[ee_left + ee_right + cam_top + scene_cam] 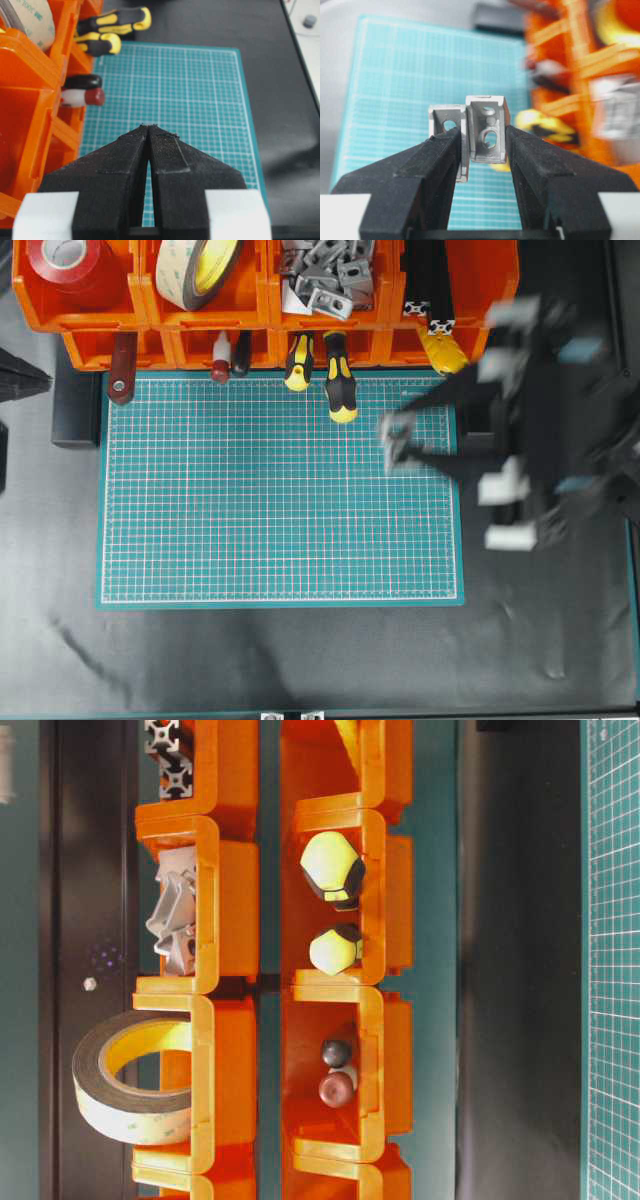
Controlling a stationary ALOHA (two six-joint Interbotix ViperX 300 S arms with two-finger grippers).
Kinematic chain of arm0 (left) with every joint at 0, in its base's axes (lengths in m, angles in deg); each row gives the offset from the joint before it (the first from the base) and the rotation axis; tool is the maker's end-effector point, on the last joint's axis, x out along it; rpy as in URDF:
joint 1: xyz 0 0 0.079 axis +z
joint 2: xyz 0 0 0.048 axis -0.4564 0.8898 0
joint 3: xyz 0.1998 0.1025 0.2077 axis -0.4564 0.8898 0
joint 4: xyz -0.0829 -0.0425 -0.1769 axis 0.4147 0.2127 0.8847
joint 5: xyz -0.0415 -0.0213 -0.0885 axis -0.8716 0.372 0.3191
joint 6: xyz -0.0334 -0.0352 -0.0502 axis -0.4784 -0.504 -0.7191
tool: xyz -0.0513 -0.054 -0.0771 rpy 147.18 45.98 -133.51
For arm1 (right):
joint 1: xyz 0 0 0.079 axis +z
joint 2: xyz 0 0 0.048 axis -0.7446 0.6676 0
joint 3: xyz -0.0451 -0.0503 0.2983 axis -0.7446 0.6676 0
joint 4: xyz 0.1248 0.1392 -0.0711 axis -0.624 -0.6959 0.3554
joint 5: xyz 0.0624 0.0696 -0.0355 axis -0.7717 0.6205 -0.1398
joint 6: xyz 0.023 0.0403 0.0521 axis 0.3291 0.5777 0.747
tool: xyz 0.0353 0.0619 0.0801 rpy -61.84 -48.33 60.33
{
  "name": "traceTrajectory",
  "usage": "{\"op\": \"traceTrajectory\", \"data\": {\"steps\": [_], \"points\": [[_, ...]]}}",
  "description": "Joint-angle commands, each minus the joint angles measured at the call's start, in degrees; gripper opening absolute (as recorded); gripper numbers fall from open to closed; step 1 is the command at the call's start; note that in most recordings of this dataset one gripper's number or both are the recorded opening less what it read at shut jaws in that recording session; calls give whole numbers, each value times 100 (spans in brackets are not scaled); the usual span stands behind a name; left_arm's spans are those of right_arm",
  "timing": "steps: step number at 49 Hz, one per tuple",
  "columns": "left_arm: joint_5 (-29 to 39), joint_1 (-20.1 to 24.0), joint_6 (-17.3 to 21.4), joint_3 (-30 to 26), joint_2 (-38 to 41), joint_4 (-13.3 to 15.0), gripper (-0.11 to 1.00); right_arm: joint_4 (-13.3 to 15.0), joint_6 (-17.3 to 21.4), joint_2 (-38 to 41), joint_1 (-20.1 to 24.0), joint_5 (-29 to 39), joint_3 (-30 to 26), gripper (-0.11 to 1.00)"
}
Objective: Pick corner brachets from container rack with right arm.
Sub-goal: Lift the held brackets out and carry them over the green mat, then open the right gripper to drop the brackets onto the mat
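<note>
Two silver corner brachets (487, 131) are pinched side by side between the black fingers of my right gripper (482, 132), held above the green mat. From overhead the right arm (540, 420) is motion-blurred, and its gripper (400, 445) hangs over the mat's right edge, in front of the container rack (272, 295). More corner brachets (325, 275) lie piled in an upper orange bin, and the table-level view shows that pile (175, 915) too. My left gripper (149, 127) is shut with nothing in it, out to the left of the mat beside the rack (25, 110).
The green gridded mat (280, 500) covers the table's middle. Yellow-black screwdriver handles (340, 390) stick out of the lower bins over the mat's far edge. Red tape (70, 260), a tape roll (195, 270) and black slotted bars (430, 280) fill other bins.
</note>
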Motion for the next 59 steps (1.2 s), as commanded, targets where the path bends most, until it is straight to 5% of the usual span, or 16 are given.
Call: {"op": "traceTrajectory", "data": {"steps": [1, 28, 49, 59], "points": [[-26, -9, 9, -167, 18, -26, 0, 26, 123, 220, 132, -299, 0, 29], [-53, -53, 9, -167, 9, -18, 0, 26, 132, 2531, 35, -1055, -26, 29], [-18, -290, -44, -158, 70, -18, 0, 26, 167, 2839, -185, -1116, -325, 29], [0, -281, -35, -202, -53, -18, 0, 18, 492, 2848, -387, -1116, -343, 29]]}}
